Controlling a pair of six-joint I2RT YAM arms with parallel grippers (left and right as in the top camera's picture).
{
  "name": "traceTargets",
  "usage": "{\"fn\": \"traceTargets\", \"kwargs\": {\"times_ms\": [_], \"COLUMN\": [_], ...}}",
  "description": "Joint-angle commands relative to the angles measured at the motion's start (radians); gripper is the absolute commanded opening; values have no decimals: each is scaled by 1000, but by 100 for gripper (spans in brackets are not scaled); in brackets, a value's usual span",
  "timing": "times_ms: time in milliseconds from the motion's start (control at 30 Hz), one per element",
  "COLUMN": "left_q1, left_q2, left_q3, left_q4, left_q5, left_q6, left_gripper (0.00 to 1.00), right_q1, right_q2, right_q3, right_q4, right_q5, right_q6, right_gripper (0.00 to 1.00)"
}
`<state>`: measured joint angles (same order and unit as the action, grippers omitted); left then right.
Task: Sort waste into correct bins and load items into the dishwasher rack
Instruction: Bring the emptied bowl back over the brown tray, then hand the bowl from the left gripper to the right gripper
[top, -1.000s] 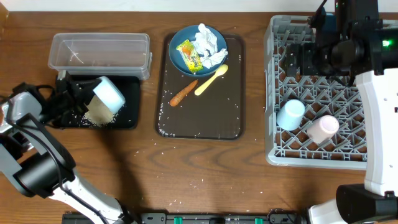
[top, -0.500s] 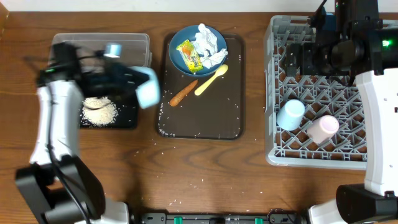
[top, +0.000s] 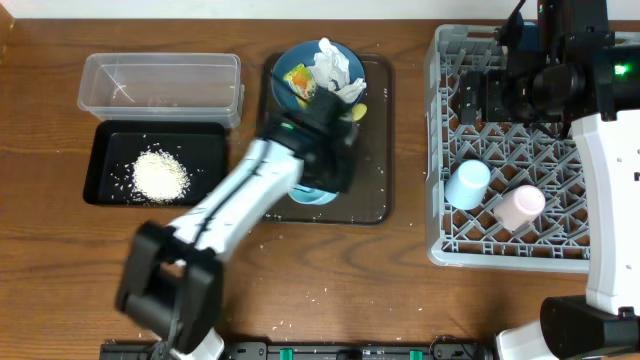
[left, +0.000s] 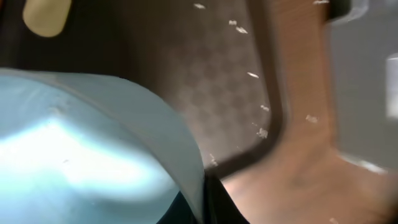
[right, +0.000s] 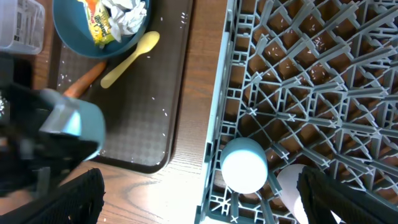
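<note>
My left gripper is shut on the rim of the white bowl, which hangs over the brown serving tray. In the left wrist view the bowl's pale wall fills the lower left of the frame, pinched in the left gripper. The blue bowl holds the tissue and the wrapper. The arm hides the carrot from overhead; the right wrist view shows it beside the yellow spoon. Rice lies in the black tray. My right gripper stands open over the dishwasher rack.
The clear tub sits behind the black tray. Two cups, one bluish and one pinkish, lie in the rack's front part. Loose rice grains dot the brown tray and the table in front of it.
My left arm has swung right from the black tray to over the brown serving tray, carrying the white bowl. A heap of rice now lies uncovered in the black tray. The right arm stayed still.
</note>
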<state>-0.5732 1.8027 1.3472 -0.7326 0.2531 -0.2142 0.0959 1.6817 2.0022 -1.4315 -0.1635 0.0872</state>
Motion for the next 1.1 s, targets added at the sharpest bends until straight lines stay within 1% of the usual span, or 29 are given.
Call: {"fn": "traceTargets", "kwargs": {"times_ms": [0, 100, 200, 267, 300, 400, 533, 600, 667, 767, 900, 1067], "left_q1": [-34, -57, -63, -60, -57, -48, -11, 17, 56, 132, 250, 367], "left_q2": [45, 88, 100, 97, 94, 81, 17, -42, -111, -212, -328, -383], "left_q3": [-8, -8, -8, -8, -8, -3, 33, 43, 43, 43, 43, 43], "left_q4": [35, 57, 58, 61, 60, 58, 33, 19, 3, -37, -93, -132], "left_q5": [-205, -205, -205, -205, -206, -205, -190, -190, -189, -186, -187, -187], "left_q6": [-54, -61, -61, -61, -66, -114, -138, -171, -215, -253, -259, -258], "left_gripper": [6, 9, 17, 26, 27, 35, 44, 51, 54, 55, 59, 60], "right_q1": [8, 9, 9, 9, 10, 15, 24, 34, 55, 106, 189, 299], "right_q2": [3, 3, 3, 3, 3, 3, 3, 6, 7, 7, 7, 7], "right_q3": [6, 5, 5, 5, 5, 5, 3, -7, -32, -107, -264, -481], "right_q4": [-4, -5, -5, -4, -3, 3, 26, 50, 86, 172, 351, 611], "right_q5": [2, 2, 2, 2, 2, 2, -27, -53, -59, -70, -134, -139], "right_q6": [1, 1, 0, 0, 0, 2, 2, 5, 24, 61, 109, 186], "right_gripper": [98, 97, 98, 98, 98, 98, 97, 96, 96, 96, 94, 90]}}
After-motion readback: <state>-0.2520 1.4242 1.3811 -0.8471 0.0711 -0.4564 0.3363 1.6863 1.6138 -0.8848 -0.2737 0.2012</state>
